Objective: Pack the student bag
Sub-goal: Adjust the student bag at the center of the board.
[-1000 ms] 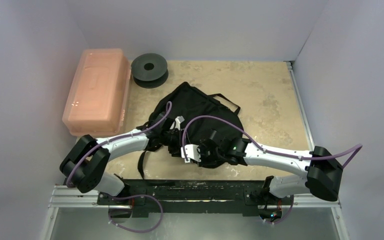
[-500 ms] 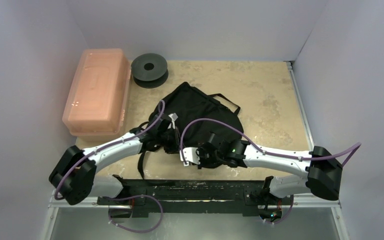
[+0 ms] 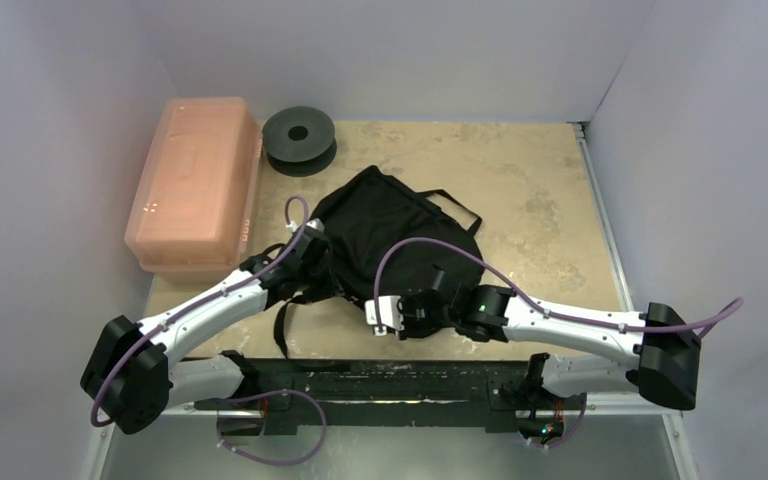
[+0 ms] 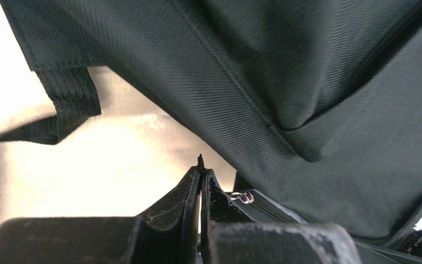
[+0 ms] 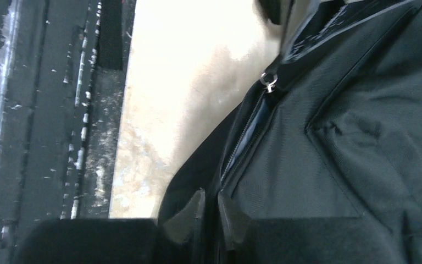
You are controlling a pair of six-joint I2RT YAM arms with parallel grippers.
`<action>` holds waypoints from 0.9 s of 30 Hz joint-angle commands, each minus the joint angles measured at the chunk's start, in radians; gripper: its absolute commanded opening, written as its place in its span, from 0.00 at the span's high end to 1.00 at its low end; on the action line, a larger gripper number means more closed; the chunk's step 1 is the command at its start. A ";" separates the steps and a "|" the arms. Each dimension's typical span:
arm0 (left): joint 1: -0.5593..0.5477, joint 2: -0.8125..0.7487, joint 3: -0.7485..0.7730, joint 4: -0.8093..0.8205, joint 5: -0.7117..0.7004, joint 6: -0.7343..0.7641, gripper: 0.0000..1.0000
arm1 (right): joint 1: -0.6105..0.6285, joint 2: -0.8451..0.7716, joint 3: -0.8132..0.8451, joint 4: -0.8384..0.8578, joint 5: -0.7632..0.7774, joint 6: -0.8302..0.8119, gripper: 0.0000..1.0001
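Top external: student bag (image 3: 400,225) is lying centre, nothing visibly going in yet. Pink box (image 3: 195,185) and spool (image 3: 299,138) are sitting far left, outside it. Left gripper (image 4: 200,168) is pressing its fingers together at the bag's left edge. Right gripper (image 5: 209,208) is apparently pinching fabric beside the zip (image 5: 242,137), near edge.

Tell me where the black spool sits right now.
Top view: the black spool lies far left on the table, just right of the pink box, beyond the student bag.

A black backpack (image 3: 400,222) lies mid-table (image 3: 540,200). 2 grippers meet it: the left gripper (image 3: 318,268) at its left edge, the right gripper (image 3: 407,306) at its near edge. A pink box (image 3: 195,185) and black spool (image 3: 299,139) sit far-left.
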 commanded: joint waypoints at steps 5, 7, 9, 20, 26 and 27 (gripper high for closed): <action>0.048 -0.056 0.056 -0.076 -0.253 0.143 1.00 | 0.002 -0.191 -0.058 0.160 -0.178 0.185 0.17; 0.051 -0.069 0.047 -0.095 -0.269 0.149 1.00 | -0.012 -0.294 -0.099 0.280 -0.087 0.304 0.02; 0.056 -0.082 0.029 -0.102 -0.278 0.142 1.00 | -0.039 -0.371 -0.119 0.401 0.113 0.470 0.01; 0.073 -0.200 -0.003 -0.073 -0.057 0.216 0.41 | -0.793 0.036 0.151 0.085 -0.087 1.021 0.02; 0.072 -0.272 0.075 -0.122 0.005 0.251 0.31 | -0.846 0.285 0.263 0.000 -0.026 0.874 0.33; 0.072 -0.271 0.085 -0.120 0.045 0.259 0.29 | -0.832 0.301 0.278 -0.011 0.011 0.848 0.34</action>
